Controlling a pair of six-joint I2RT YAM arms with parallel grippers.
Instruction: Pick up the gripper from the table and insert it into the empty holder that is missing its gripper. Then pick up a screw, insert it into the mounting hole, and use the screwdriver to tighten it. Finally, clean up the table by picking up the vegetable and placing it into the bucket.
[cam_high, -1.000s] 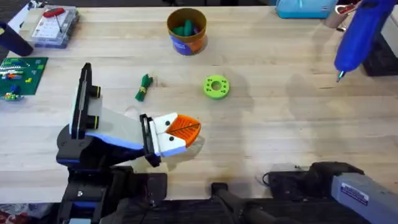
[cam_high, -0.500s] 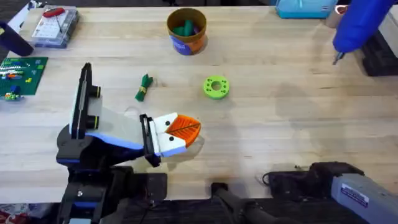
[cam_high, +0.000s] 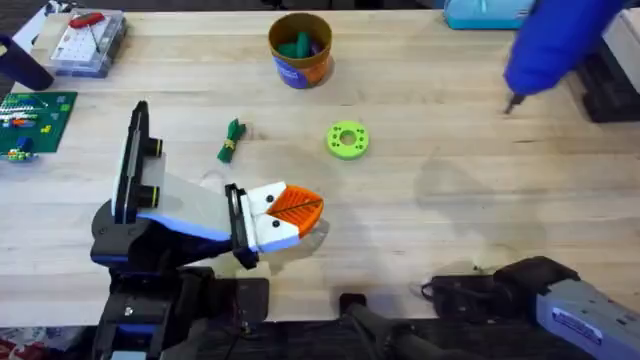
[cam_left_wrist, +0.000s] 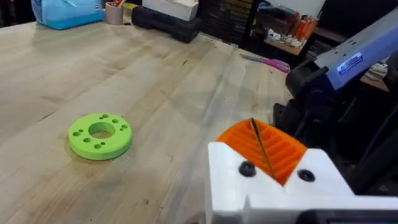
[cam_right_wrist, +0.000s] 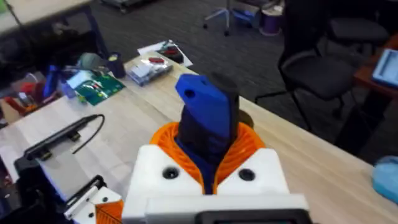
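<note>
Surroundings: the lime ring disc (cam_high: 347, 139) is lying flat on the table (cam_high: 430, 210) near its middle, between the holder (cam_high: 262, 222) and the bucket (cam_high: 300, 50); in my left wrist view the disc (cam_left_wrist: 99, 134) is sitting well to the left of my own white fingers.
Far edge: a clear box with a small red-handled screwdriver (cam_high: 85, 20) is sitting at the far left corner, a green circuit board (cam_high: 35, 118) near it, a light-blue container (cam_high: 488, 12) at the far right.
In the way: the stretch of table between the screwdriver (cam_high: 555, 48) and the holder is lying bare; the disc is off to the side of it.
Screwdriver: I am holding it up over the far right of the table, long axis tilted, metal tip (cam_high: 509, 103) pointing down and toward the left, body rising toward the far right.
Right gripper (cam_right_wrist: 208, 163): my orange pads are clamping the blue screwdriver body (cam_right_wrist: 208, 118) between them.
Left gripper (cam_left_wrist: 273, 165): its fingers are together.
Gripper: the orange finger piece (cam_high: 297, 205) is sitting on the white holder at near left, its narrow end pointing right.
Vegetable: one dark-green bundle (cam_high: 231, 140) is lying on the table left of the disc, long axis running near-to-far, slightly tilted.
Bucket: standing upright at far centre, green pieces inside.
</note>
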